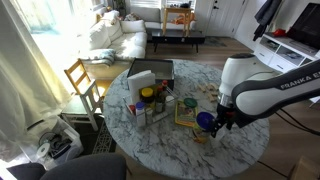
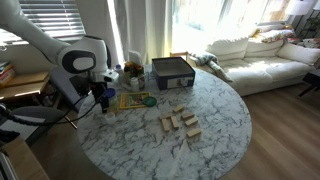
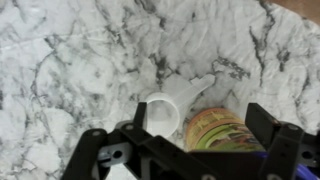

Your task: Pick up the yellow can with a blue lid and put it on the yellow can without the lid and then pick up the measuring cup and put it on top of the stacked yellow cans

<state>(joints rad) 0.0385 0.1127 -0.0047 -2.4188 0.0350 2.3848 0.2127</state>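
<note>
The yellow can with a blue lid (image 3: 222,130) stands upright on the marble table between my gripper's (image 3: 200,125) fingers. Its lid shows at the bottom edge of the wrist view. The right finger is against the can, and the left finger stands apart from it, so the gripper is open. The white measuring cup (image 3: 165,110) stands just left of the can, with its handle running behind it. In an exterior view the blue lid (image 1: 205,120) shows at the gripper (image 1: 213,122). A dark jar with a yellow lid (image 1: 147,97) stands across the table among other items.
A dark open box (image 1: 150,72) stands at the back of the round table (image 1: 170,150), and it also shows in an exterior view (image 2: 172,70). A yellow-green board (image 1: 187,108) lies beside the gripper. Several wooden blocks (image 2: 180,122) lie mid-table. A wooden chair (image 1: 82,78) stands by the table.
</note>
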